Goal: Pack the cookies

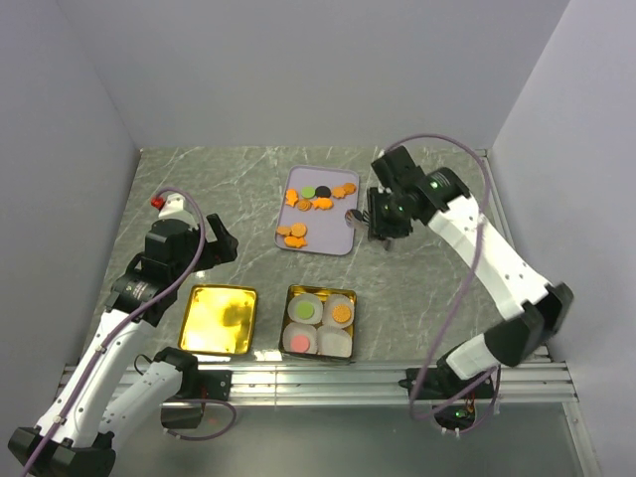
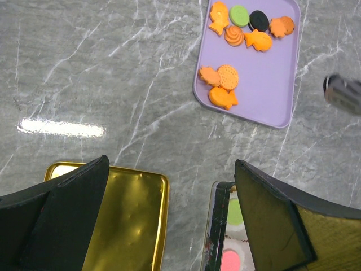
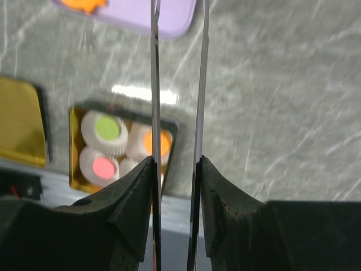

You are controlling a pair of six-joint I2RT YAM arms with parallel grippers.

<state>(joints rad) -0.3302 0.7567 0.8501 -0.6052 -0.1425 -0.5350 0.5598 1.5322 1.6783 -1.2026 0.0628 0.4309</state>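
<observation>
The cookies (image 1: 320,197) lie on a purple tray (image 1: 323,240): several orange ones, one black and one green at its far end, three orange ones (image 1: 292,236) nearer. They also show in the left wrist view (image 2: 248,28). My right gripper (image 1: 383,221) is shut on metal tongs (image 3: 155,84), held just right of the tray; the tongs' tip (image 2: 341,93) holds a dark cookie. My left gripper (image 2: 171,162) is open and empty above the gap between the gold lid (image 2: 127,226) and the tin (image 2: 217,237).
The open tin (image 1: 355,318) at the front holds white paper cups with a green, an orange and a pink cookie, and one empty cup (image 1: 334,343). The gold lid (image 1: 219,320) lies to its left. Grey walls enclose the table.
</observation>
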